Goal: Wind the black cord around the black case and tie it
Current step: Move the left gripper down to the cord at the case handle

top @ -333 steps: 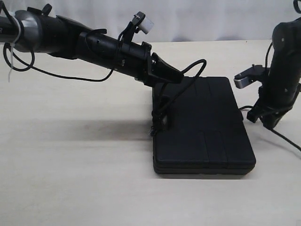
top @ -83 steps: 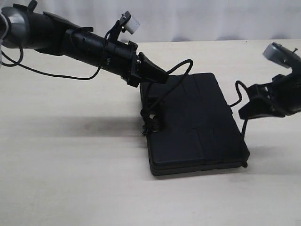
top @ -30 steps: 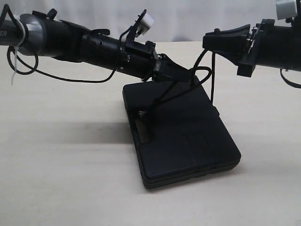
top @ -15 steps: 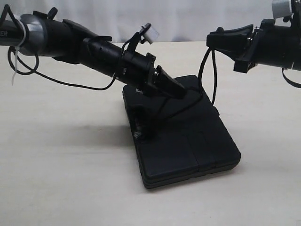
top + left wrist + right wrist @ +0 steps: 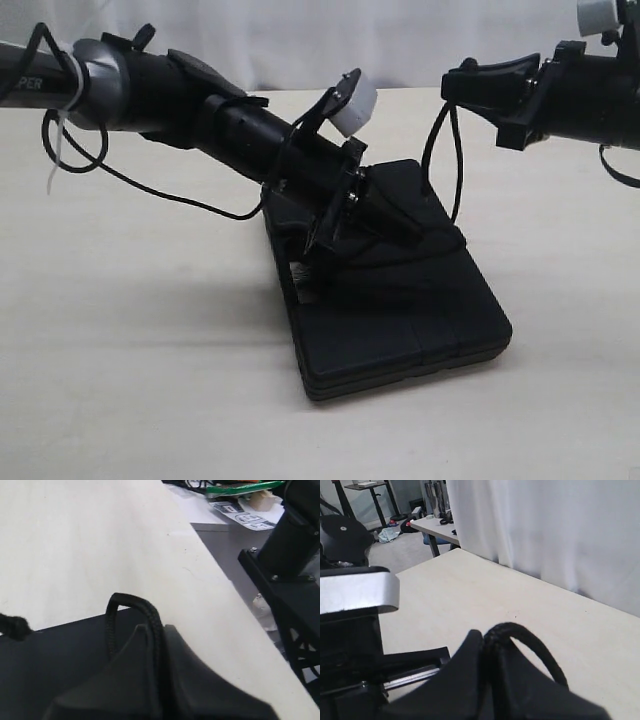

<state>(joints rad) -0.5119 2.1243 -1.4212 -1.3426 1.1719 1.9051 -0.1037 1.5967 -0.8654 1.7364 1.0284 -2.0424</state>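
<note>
The black case (image 5: 420, 320) lies flat in the middle of the table, its long side running away at a slant. My left gripper (image 5: 408, 228) hangs low over the case's far top, shut on the black cord (image 5: 455, 170). In the left wrist view the cord (image 5: 131, 600) loops out from between the closed fingers of the left gripper (image 5: 156, 629) above the case (image 5: 45, 650). My right gripper (image 5: 452, 85) is held high beyond the case's far right corner, shut on the cord, which drops from it to the case. In the right wrist view the cord (image 5: 535, 642) arches out of the right gripper (image 5: 490, 636).
The tan table (image 5: 150, 380) spreads wide to the left of and in front of the case. A white curtain (image 5: 545, 530) hangs behind it. Thin glossy cables (image 5: 150, 185) sag under the left arm. A dark metal frame (image 5: 295, 555) stands past the table's edge.
My left gripper has moved a little to the right, staying about as high over the case's top with the cord. The right gripper has risen high, and the case has shifted left and turned a little.
</note>
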